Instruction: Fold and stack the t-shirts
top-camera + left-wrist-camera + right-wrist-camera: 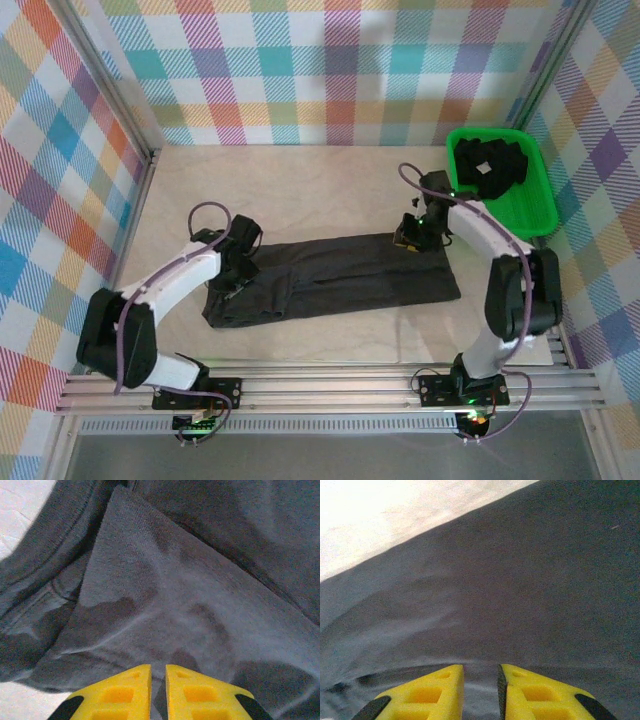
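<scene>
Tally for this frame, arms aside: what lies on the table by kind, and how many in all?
Dark pair of trousers, spread out in a long fold: 1
Green bin: 1
Heap of dark shirts in the bin: 1 heap; the number of shirts in it cannot be told
Total: 3

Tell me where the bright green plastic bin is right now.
In the top view, the bright green plastic bin sits at the far right corner of the table, beyond the right arm, holding crumpled dark shirts.
</scene>
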